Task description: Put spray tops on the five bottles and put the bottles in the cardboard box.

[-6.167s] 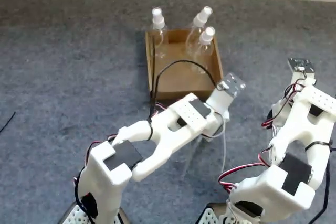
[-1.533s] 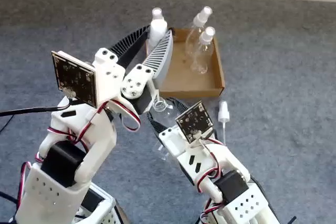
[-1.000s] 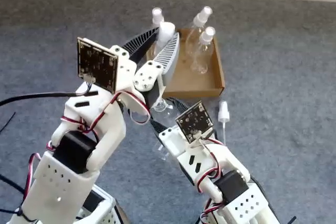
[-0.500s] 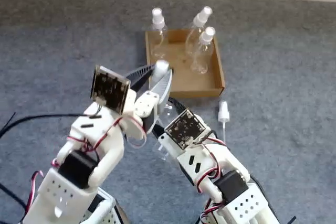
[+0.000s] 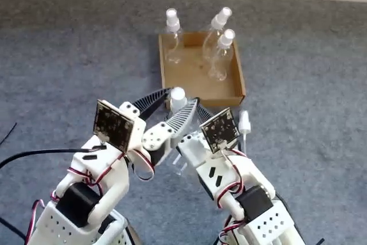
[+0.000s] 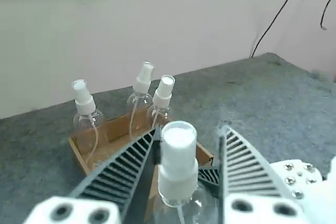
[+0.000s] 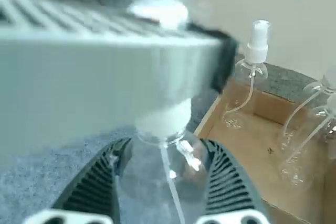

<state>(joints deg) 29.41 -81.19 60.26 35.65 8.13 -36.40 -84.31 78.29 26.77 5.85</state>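
We judge the clear bottle (image 7: 157, 177) light, thin-walled and slippery; hold it at its round body, where the right pincer (image 7: 165, 148) clamps it over the grey carpeted surface (image 5: 69, 55). The left pincer (image 6: 187, 132) stands wide astride its stiff white spray top (image 6: 177, 156). Beyond, three capped bottles (image 5: 221, 55) occupy the cardboard box (image 5: 163, 64).

No readable text or labels.

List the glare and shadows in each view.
High view: soft even light, no hard shadows on the carpet. Left wrist view: the spray top shows white glare on its crown. Right wrist view: bright glints on the clear bottle in the right claw.
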